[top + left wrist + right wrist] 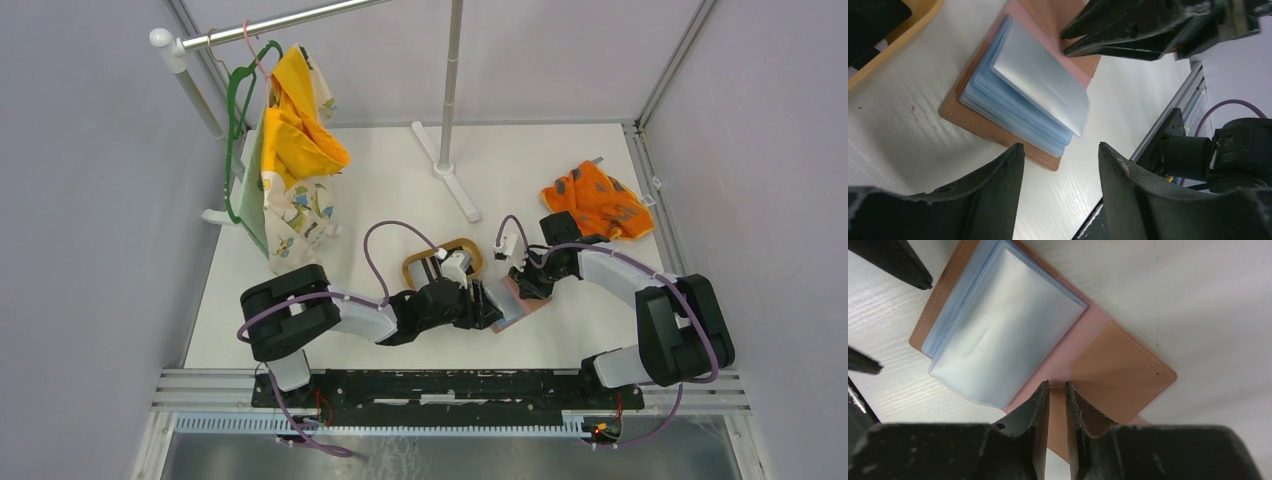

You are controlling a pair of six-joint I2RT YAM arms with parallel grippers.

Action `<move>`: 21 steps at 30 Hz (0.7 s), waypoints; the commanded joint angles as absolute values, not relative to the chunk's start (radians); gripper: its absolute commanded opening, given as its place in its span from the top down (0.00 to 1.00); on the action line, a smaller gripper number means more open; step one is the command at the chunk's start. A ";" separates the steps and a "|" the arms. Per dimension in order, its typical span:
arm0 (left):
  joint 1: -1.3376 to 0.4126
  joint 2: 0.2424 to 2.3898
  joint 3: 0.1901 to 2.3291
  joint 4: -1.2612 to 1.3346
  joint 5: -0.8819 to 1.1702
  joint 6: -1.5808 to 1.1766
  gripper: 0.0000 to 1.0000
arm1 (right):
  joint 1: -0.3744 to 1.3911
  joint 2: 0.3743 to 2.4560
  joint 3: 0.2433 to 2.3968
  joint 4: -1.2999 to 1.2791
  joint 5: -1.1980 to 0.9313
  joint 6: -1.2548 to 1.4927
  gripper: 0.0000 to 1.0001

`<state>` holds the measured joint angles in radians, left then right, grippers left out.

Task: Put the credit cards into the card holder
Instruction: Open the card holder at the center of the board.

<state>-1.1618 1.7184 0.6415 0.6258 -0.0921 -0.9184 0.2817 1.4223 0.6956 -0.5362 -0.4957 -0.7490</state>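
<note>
The card holder (515, 305) (1018, 100) (998, 330) lies open on the white table, its blue-grey pocket leaves fanned over the reddish-brown cover. My right gripper (1057, 384) (1064, 44) is slightly open at the holder's bare cover flap, and brown leather shows in the thin gap between its fingers. My left gripper (1060, 146) hovers open and empty just off the holder's near corner. Dark credit cards (868, 20) lie in the light-wood tray (913, 25) (412, 268) beside the holder, mostly cut off by the frame's edge.
An orange patterned cloth (597, 198) lies at the back right. A clothes rack with a green hanger and a yellow garment (300, 130) stands at the back left, its pole foot (445, 160) at the middle back. The metal rail (1173, 100) runs along the table's near edge.
</note>
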 commanded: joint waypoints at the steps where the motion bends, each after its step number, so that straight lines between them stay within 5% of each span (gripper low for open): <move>1: -1.150 1.755 0.670 0.681 -0.107 -0.975 0.39 | 0.291 1.431 0.698 -0.593 -0.553 -0.747 0.77; 21: -1.137 1.742 0.616 0.846 -0.051 -0.985 0.51 | 0.359 1.507 0.750 -0.682 -0.714 -0.832 0.77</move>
<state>-1.1397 1.7927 0.6388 0.7345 -0.0620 -0.9470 0.3317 1.4868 0.7368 -0.6270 -0.5911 -0.8112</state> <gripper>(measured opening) 0.494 0.232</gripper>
